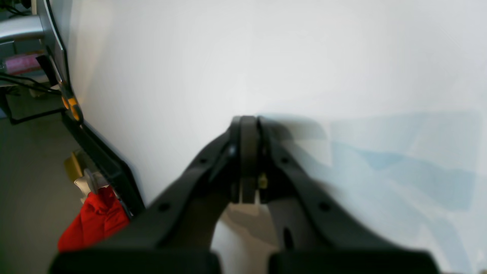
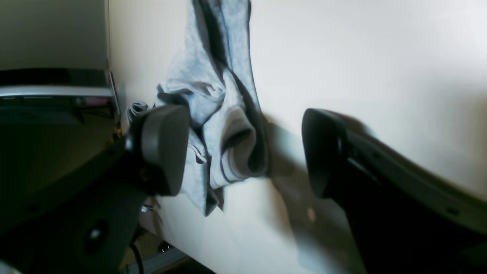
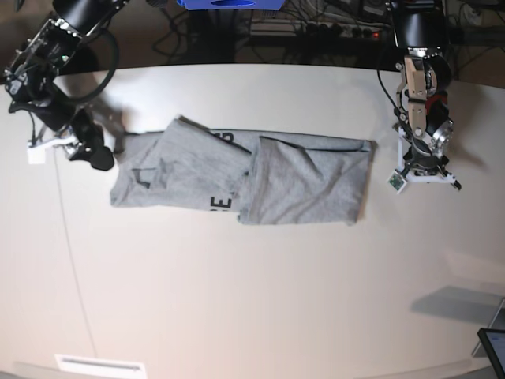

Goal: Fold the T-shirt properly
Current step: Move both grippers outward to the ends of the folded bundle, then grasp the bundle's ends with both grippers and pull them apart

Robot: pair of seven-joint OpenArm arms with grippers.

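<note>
The heather-grey T-shirt (image 3: pixel 260 174) lies across the middle of the white table (image 3: pixel 252 300), its right part folded over the body, with black lettering (image 3: pixel 222 204) showing on the left part. My right gripper (image 3: pixel 93 151) is open at the shirt's left end. In the right wrist view the open gripper (image 2: pixel 243 152) has a bunched sleeve (image 2: pixel 228 144) lying between its two fingers (image 2: pixel 163 148), which are not closed on it. My left gripper (image 3: pixel 424 166) is just right of the shirt's right edge. In the left wrist view this gripper (image 1: pixel 247 125) is shut on nothing, above bare table.
A red cloth (image 1: pixel 95 220) hangs beyond the table edge in the left wrist view. A blue box (image 3: pixel 229 3) sits behind the table's far edge. A dark tablet corner (image 3: pixel 494 347) shows at the front right. Cables lie behind the table.
</note>
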